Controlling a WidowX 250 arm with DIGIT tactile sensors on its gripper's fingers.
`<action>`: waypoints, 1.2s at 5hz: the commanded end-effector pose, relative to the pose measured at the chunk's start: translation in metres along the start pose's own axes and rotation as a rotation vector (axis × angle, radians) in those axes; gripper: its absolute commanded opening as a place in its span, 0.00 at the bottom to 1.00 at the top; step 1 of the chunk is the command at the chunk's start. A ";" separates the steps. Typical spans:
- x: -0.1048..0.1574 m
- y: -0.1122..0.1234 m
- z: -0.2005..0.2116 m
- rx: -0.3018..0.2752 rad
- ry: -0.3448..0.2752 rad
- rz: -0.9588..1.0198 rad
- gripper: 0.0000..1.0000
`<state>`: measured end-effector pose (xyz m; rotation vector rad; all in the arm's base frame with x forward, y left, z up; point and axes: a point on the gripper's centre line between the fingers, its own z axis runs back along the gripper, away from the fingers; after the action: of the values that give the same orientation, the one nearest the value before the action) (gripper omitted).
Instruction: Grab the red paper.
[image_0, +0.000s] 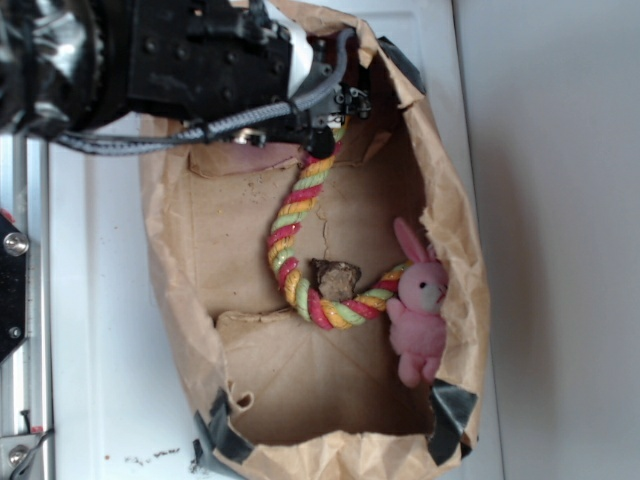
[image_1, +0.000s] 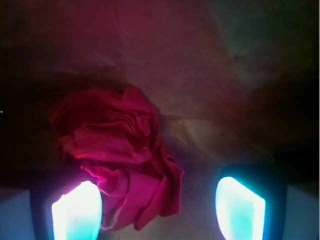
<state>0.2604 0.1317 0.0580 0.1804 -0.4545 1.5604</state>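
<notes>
no readable text, labels, brands, numbers or signs in either view

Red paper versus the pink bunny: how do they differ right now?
The red paper is a crumpled, wrinkly wad; the pink bunny is a smooth plush with ears and a face. The paper lies between the open gripper fingers, hidden in the exterior view; the bunny sits uncovered against the bag's far wall, beside the rope.

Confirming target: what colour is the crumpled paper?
Bright red crumpled paper, clearest in the wrist view.
</notes>
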 end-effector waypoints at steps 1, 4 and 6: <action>-0.002 -0.007 0.004 -0.038 -0.023 0.002 1.00; 0.000 -0.007 -0.005 -0.026 -0.026 0.023 0.00; 0.000 -0.003 -0.004 -0.050 -0.053 -0.003 0.00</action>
<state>0.2688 0.1313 0.0429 0.1939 -0.5003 1.5406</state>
